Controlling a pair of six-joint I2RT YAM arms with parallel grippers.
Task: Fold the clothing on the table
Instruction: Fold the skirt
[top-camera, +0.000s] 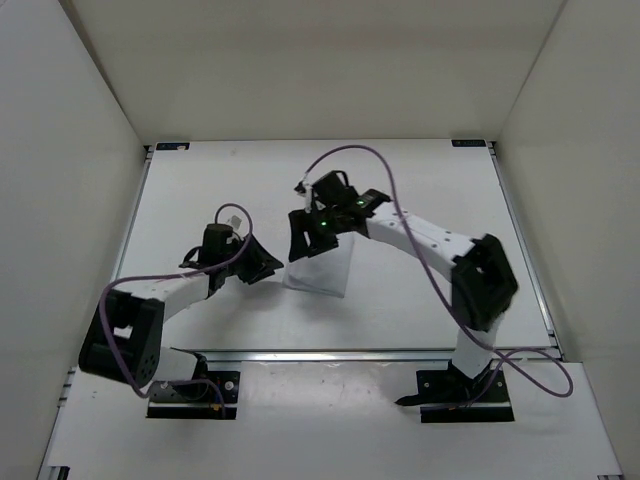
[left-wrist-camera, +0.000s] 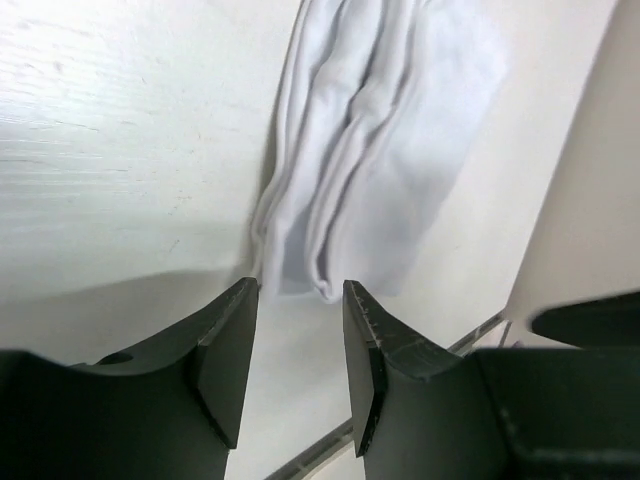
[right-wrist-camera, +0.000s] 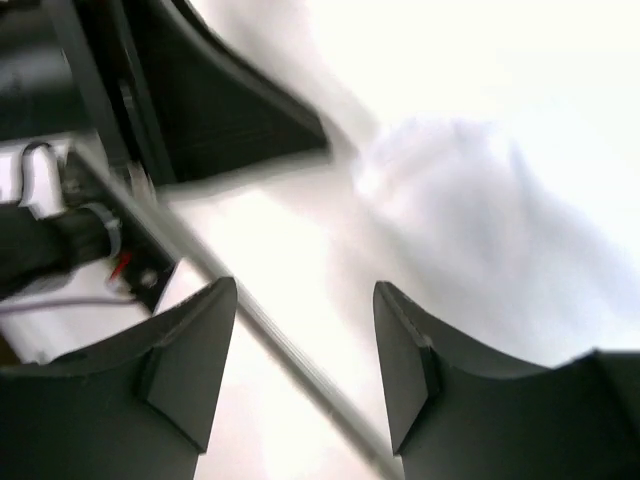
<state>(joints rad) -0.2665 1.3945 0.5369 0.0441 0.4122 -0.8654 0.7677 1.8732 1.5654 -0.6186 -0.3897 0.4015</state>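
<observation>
on the large flat white table (top-camera: 200, 200), the thin white cloth piece (top-camera: 322, 268) is lying creased between your arms. it is looking light and limp, begging an edge pinch; left gripper (left-wrist-camera: 300, 292) and right gripper (right-wrist-camera: 305, 292) are gaping, holding nothing.

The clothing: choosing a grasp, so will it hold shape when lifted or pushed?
Probably floppy: the clothing lies in soft rippled folds, so it would likely drape from a pinch. It looks thin and light; pushed across the smooth table, it may bunch up.
</observation>
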